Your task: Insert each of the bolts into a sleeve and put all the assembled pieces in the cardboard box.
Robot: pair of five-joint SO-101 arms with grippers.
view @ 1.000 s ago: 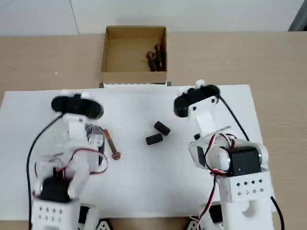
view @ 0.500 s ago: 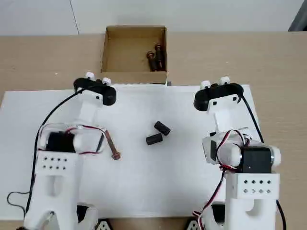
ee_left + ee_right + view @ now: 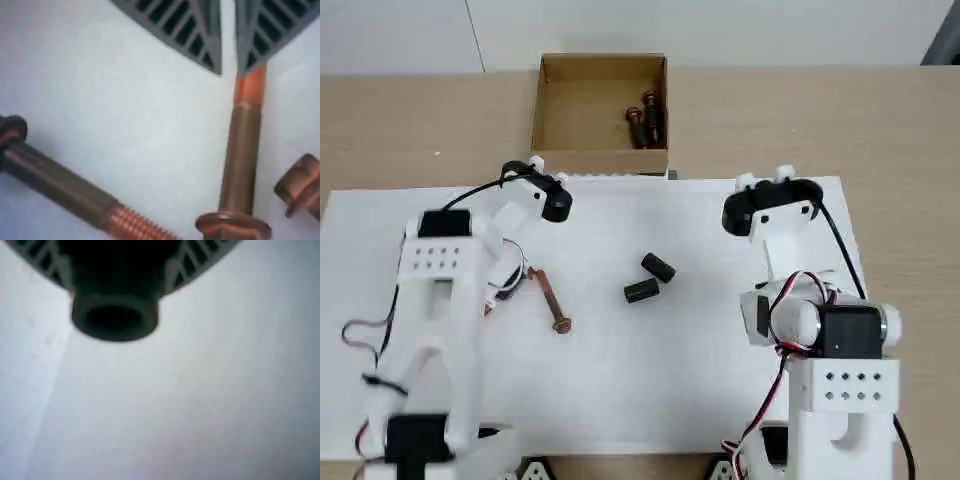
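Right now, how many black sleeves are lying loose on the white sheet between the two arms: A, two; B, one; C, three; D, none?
A: in the high view, one sleeve and a second sleeve lie close together on the white sheet.

Fixed overhead view, 2 wrist cameras near sheet (image 3: 620, 380)
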